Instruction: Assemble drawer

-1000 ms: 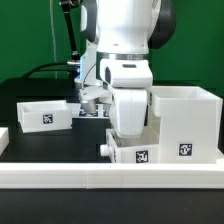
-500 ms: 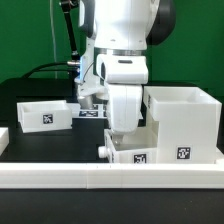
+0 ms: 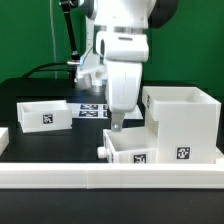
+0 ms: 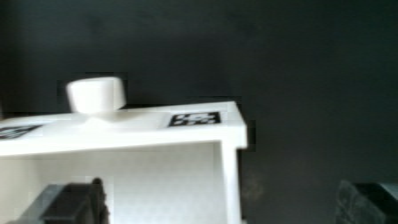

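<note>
Exterior view: small white open-top plastic tray [image 3: 130, 150] at lower centre on the black surface [image 3: 55, 145].
Pincer [image 3: 117, 122]: fingers apart, empty, just above that tray.
Housing: tall white boxy plastic housing [image 3: 185, 125], right, beside the tray.
Second white tray [image 3: 45, 112]: left, well apart.

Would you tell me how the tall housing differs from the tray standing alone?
The housing is much taller than the lone tray. The housing has the other tray right beside it; the lone tray stands apart. Both are white and open on top.
</note>
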You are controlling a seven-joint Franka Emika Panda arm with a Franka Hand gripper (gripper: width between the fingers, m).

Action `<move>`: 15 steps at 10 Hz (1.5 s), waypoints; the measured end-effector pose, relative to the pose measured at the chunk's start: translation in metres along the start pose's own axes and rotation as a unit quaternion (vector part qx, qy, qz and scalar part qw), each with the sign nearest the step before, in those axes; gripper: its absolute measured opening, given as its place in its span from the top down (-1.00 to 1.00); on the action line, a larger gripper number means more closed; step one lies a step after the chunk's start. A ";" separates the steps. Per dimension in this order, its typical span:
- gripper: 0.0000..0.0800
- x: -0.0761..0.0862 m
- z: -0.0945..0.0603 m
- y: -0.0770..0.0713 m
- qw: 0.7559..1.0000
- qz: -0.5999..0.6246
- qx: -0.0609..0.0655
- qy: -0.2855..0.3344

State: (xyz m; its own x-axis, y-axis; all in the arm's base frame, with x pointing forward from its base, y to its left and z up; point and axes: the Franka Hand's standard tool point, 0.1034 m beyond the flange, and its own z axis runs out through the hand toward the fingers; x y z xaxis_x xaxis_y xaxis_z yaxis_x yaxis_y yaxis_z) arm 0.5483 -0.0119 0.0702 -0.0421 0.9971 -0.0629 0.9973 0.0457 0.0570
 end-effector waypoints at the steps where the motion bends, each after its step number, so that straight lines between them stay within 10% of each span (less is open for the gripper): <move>1: -0.62 -0.014 -0.008 0.001 1.000 -0.018 0.001 -0.005; 8: -0.62 -0.078 0.025 -0.008 0.995 -0.084 0.027 0.052; 11: -0.62 -0.085 0.047 -0.006 0.988 -0.082 0.054 0.120; 15: -0.62 -0.053 0.060 -0.005 0.985 -0.081 0.063 0.137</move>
State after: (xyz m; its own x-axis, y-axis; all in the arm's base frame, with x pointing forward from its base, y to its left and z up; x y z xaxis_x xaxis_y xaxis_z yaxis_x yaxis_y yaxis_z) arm 0.5491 -0.0687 0.0135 -0.1979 0.9573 0.2108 0.9751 0.2143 -0.0579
